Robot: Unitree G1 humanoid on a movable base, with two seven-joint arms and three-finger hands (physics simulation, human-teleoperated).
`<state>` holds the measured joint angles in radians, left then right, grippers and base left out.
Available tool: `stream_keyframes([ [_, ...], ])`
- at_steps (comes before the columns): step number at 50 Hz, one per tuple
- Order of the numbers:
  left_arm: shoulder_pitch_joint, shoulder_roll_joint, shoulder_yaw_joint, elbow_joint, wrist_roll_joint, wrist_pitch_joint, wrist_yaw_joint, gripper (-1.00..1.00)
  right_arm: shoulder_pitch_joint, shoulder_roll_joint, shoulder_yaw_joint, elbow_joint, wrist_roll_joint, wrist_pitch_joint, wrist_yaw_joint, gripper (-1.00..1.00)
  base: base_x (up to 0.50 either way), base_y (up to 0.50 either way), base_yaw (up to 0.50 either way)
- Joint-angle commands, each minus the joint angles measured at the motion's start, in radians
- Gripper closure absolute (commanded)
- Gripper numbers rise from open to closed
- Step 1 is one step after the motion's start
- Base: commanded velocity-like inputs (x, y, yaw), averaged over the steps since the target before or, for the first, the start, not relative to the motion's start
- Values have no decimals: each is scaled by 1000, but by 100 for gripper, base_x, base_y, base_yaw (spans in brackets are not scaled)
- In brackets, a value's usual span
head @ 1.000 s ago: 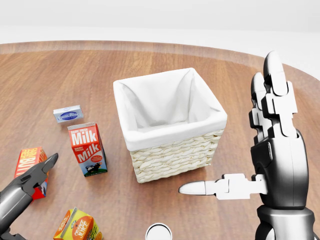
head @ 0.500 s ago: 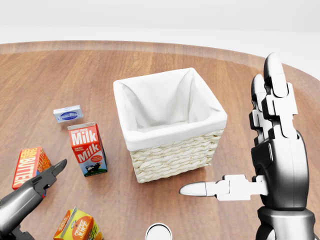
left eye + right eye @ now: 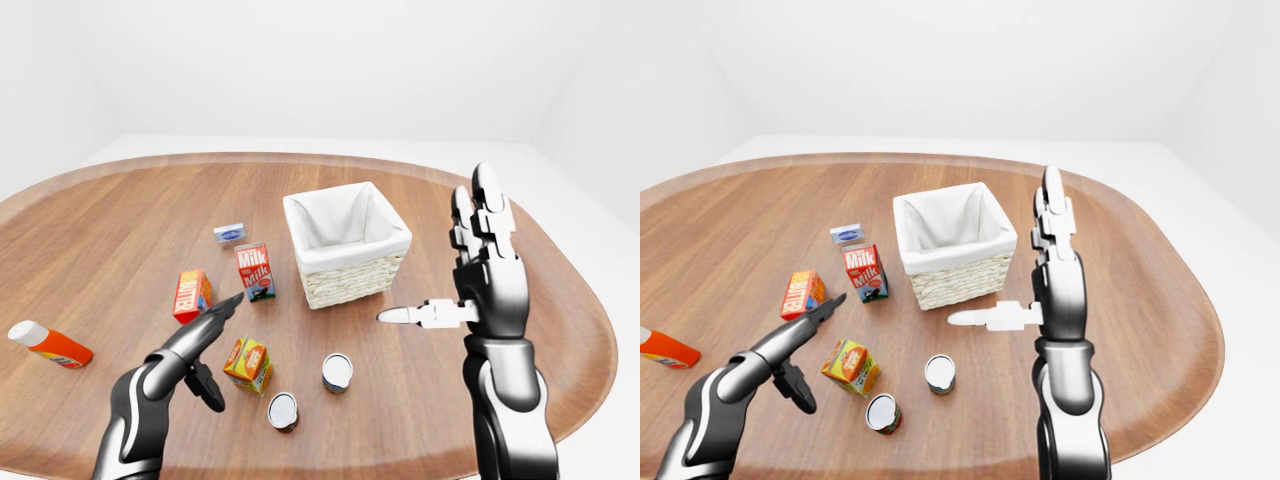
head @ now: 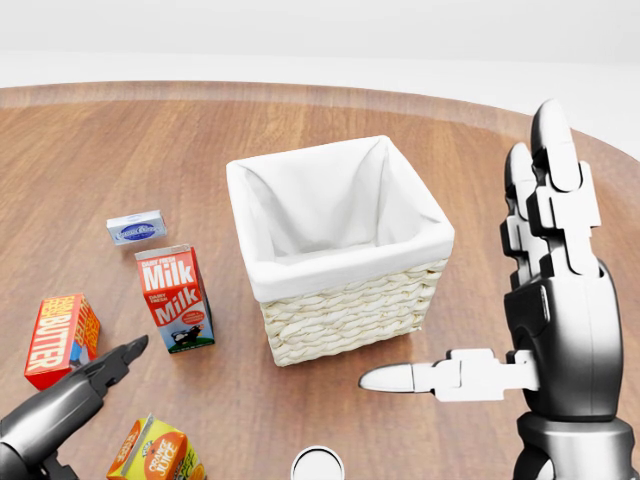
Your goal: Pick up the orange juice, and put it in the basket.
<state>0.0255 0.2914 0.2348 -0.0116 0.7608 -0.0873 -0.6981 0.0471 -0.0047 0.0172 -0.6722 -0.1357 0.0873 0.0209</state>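
**Orange juice on the counter, both robot hands open**

The orange juice (image 3: 247, 363) carton stands on the wooden counter (image 3: 120, 220), low and left of centre in the left-eye view, tilted a little, just right of the left robot hand (image 3: 205, 345). That hand reaches in from the lower left with fingers spread, touching nothing. The right robot hand (image 3: 480, 285) is raised at the right of the frame, fingers pointing up and thumb stretched left, holding nothing. The basket (image 3: 355, 285), wicker with a white liner, sits in the middle of the view. To its left stand a milk carton (image 3: 255, 272), a butter box (image 3: 190, 295) and a small blue packet (image 3: 229, 233). Two cans (image 3: 337, 372) lie near the bottom centre, and an orange bottle (image 3: 50, 343) lies at the far left.
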Motion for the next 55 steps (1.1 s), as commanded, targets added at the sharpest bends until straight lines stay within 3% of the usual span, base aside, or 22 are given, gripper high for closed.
stream_keyframes([
  [1, -22, 0, -38, 40, 24, 0, 0, -100, -4, -2, -5, -10, 3, 0, 4, -100, 0, 0, 0],
  [40, -37, -13, -98, 102, 74, 0, 0, -100, -5, 0, -13, 7, 10, 0, -9, -100, 0, 0, 0],
  [41, -38, -14, -102, 104, 82, 0, 0, -82, -5, 0, -15, 7, 13, 0, -10, -100, 0, 0, 0],
  [42, -40, -14, -104, 110, 88, 0, 0, -29, -3, 0, -16, 7, 14, 0, -11, -100, 0, 0, 0],
  [43, -42, -14, -105, 116, 92, 0, 0, 57, -1, 0, -16, 6, 14, 0, -11, -100, 0, 0, 0],
  [44, -40, -11, -110, 125, 83, 0, 0, 100, 0, 0, -18, 7, 16, 0, -11, -100, 0, 0, 0],
  [55, -26, -3, -106, 150, 85, 0, 0, 100, -1, 0, -29, 17, 27, 0, -20, -100, 0, 0, 0],
])
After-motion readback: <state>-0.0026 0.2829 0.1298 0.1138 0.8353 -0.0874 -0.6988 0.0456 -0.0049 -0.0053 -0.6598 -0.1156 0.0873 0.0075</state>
